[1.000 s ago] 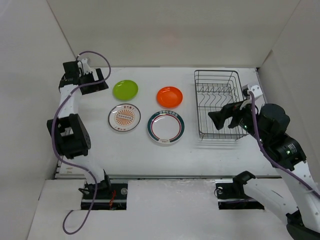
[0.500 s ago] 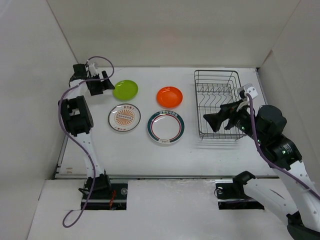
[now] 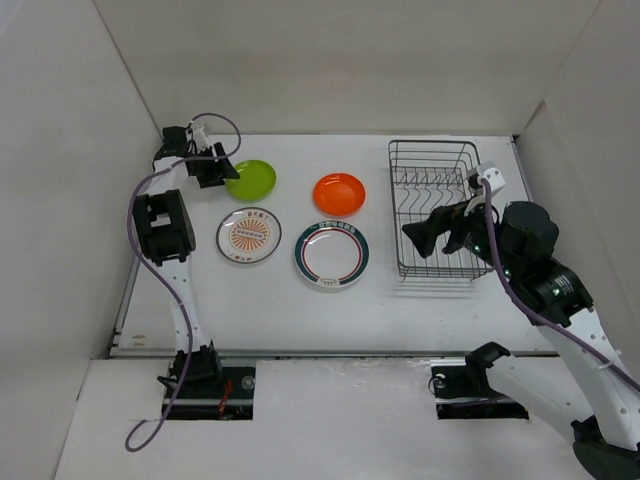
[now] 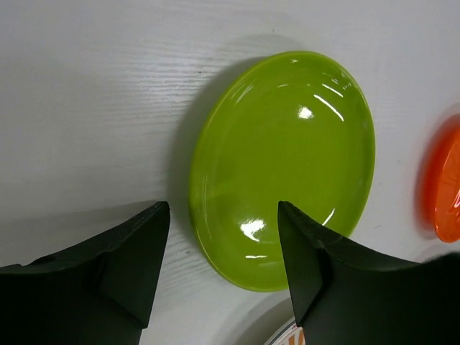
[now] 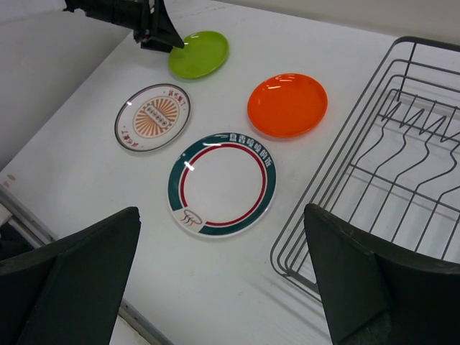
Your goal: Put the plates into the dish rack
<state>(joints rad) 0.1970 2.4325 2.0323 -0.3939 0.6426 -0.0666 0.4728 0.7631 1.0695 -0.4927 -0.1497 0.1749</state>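
Right gripper (image 3: 430, 236): released, jaws wide, nothing between them. It hangs over the near-left part of the dish rack (image 3: 437, 160), pointing left toward the plates. In its wrist view the two fingers (image 5: 72, 280) frame the teal-rimmed plate from well above and touch nothing.

Rack: black wire basket on the right side of the table (image 3: 270, 310), upright, with a row of tines across the middle.

All four plates lie flat on the table, left of the rack and outside it. None touches another.
- White plate with teal rim (image 3: 332, 254): nearest, just left of the rack's near corner.
- Sunburst plate (image 3: 248, 235): left of the teal-rimmed one, near it but apart.
- Orange plate (image 3: 339, 193): behind the teal-rimmed one.
- Green plate (image 3: 250, 179): farthest left, behind the sunburst one.

Left arm (image 3: 160, 228): stretched out to the far-left part of the table. Left gripper (image 4: 223, 207) sits at the green plate's left edge, low to the table.

Wrist view of the left gripper: jaws partway apart, not clamped. One finger (image 4: 122, 266) is over bare table outside the rim. The other is over the plate's edge, so the rim sits in the gap. Can't tell whether either finger touches the plate. The plate rests on the table.
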